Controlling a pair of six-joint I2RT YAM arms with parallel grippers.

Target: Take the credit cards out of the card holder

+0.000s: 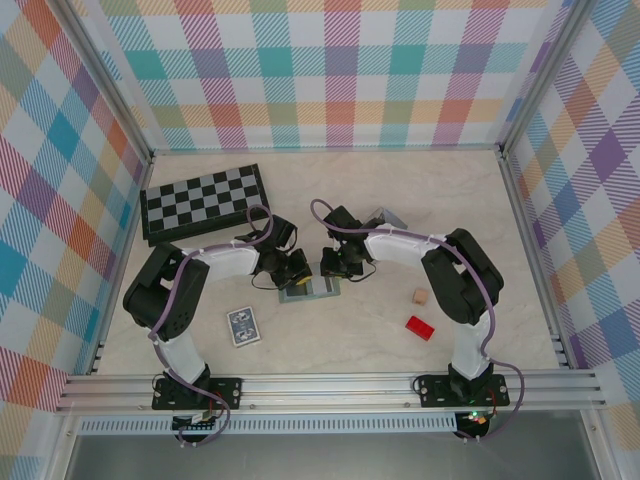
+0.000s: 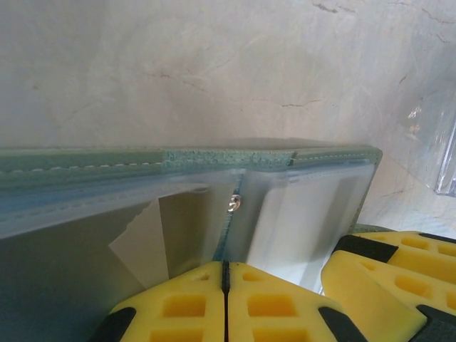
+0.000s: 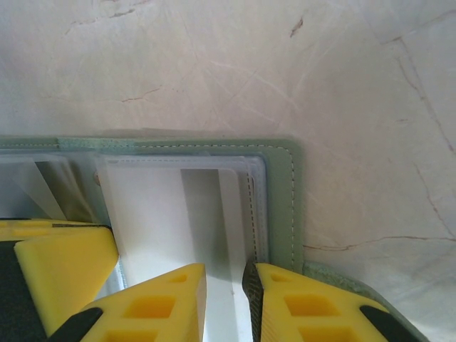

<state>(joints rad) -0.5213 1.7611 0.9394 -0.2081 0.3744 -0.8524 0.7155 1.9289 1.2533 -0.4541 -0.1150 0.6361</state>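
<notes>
While the card holder (image 1: 308, 291) lies spread open on the pale table (image 1: 480, 210), midway between the two arms, both grippers sit low over its inner pockets, side by side. The left gripper (image 2: 224, 303) is closed, its yellow pads meeting over the fold near the small snap stud (image 2: 233, 204), and I cannot tell whether anything thin is caught between them. The right gripper (image 3: 224, 303) has its fingers a little apart over the right panel, with a pale credit card (image 3: 160, 214) in its clear sleeve running up between them; I cannot tell whether they pinch it.
</notes>
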